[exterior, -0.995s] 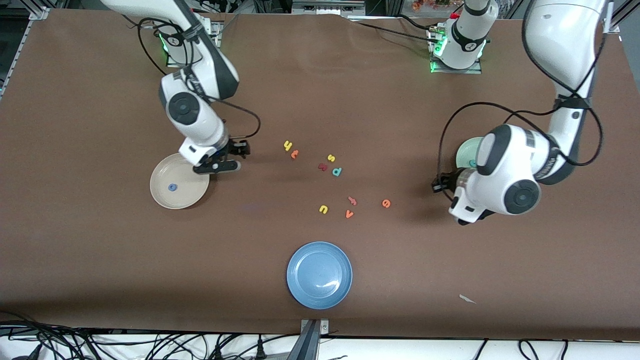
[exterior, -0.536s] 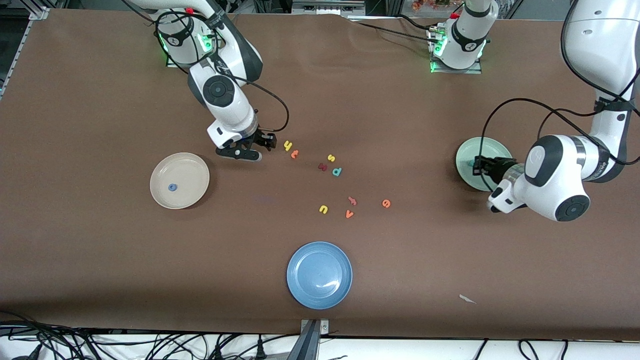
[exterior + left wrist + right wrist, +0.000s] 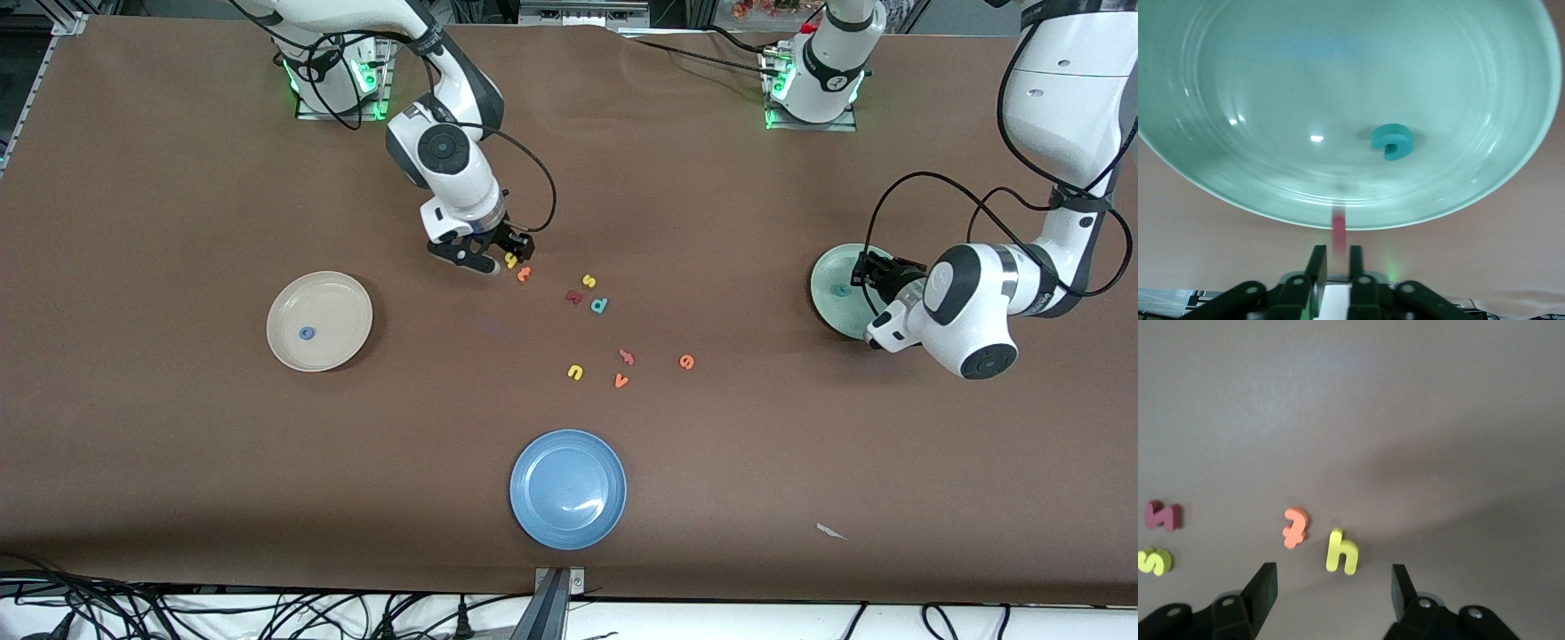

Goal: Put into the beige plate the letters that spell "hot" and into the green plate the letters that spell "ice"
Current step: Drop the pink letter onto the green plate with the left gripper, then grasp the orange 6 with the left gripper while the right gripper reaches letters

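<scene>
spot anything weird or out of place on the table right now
One thing: a small pale scrap lies on the bare tabletop toward the left arm's end, nearer the front camera than the blue plate. It looks like stray litter, not a letter. What it is cannot be told. Otherwise nothing is spilled, tipped or broken.

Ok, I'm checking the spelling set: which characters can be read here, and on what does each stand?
"h": yellow, on the table.
"t": orange, beside it.
"s": yellow, on the table.
"c": teal, in the green plate.
"o": blue, in the beige plate.
"u", "v", "e": on the table.
Other letters: not clear enough to name for sure.
</scene>
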